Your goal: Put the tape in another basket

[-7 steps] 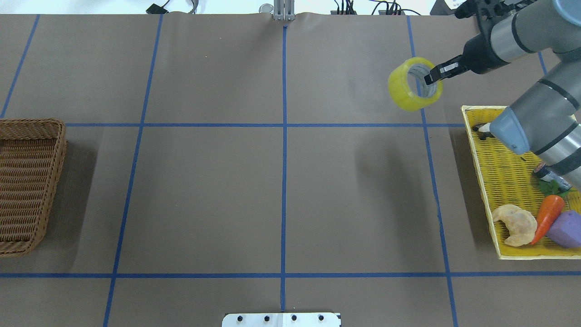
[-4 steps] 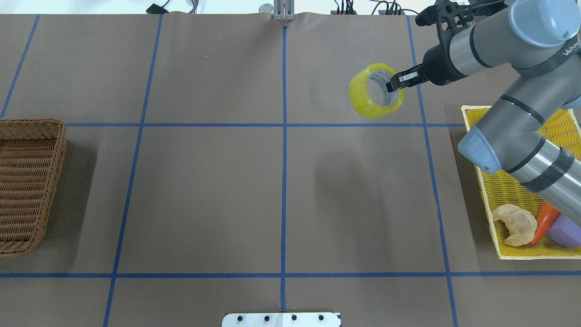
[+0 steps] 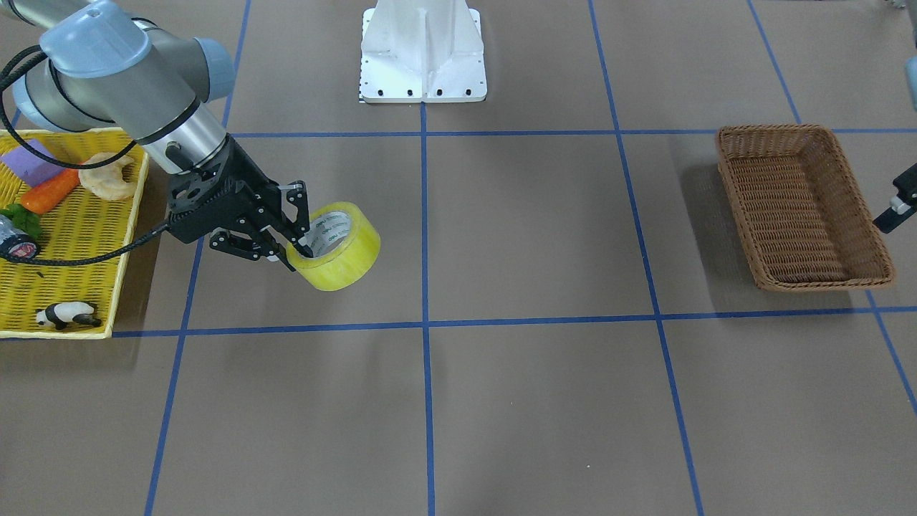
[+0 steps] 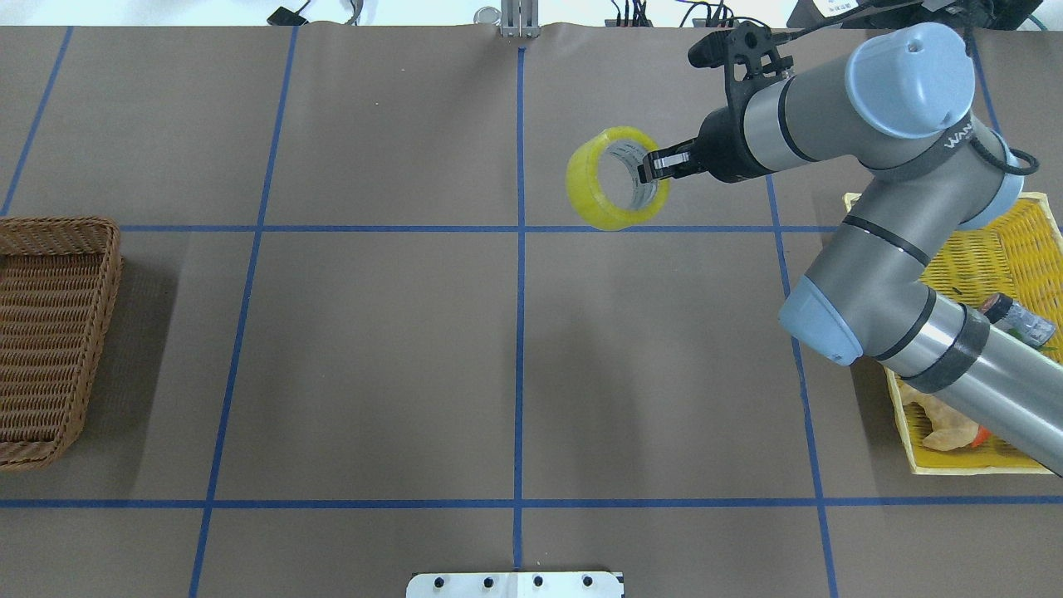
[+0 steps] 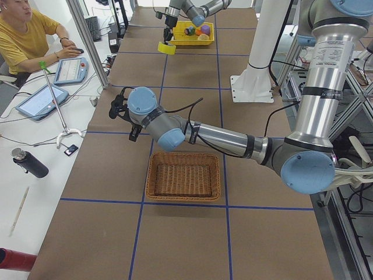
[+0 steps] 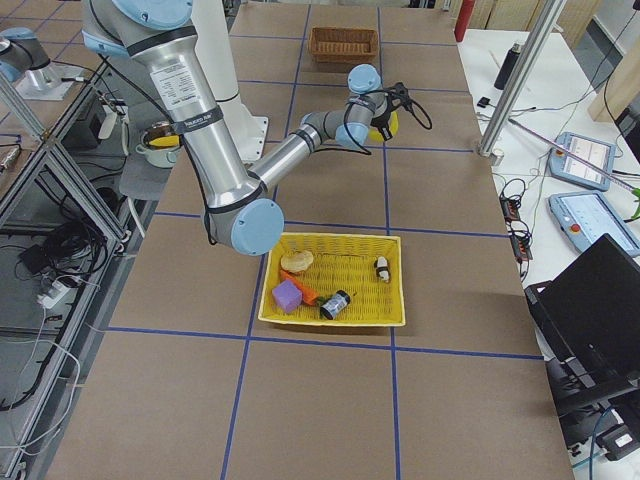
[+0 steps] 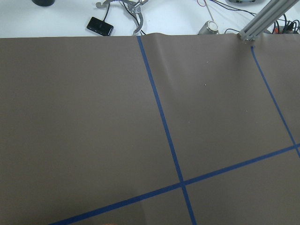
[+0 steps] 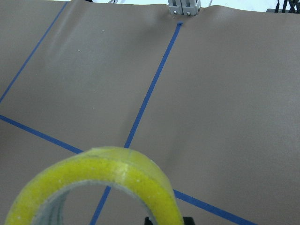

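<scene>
- The translucent yellow tape roll (image 4: 591,189) is pinched in the right gripper's (image 4: 653,165) jaws, raised clear for carrying to the far-off brown wicker basket (image 4: 106,332).
- The left gripper's (image 3: 895,206) jaws cannot be judged.

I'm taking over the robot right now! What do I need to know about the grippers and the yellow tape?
Right gripper: shut on the tape, one finger inside the core. It holds the roll in the air, just on its own side of the middle blue line.
Left gripper: next to the basket, but open or shut cannot be told.
Done: tape picked up, away from the yellow tray.
Left: carry it across to the basket and let go inside.
</scene>
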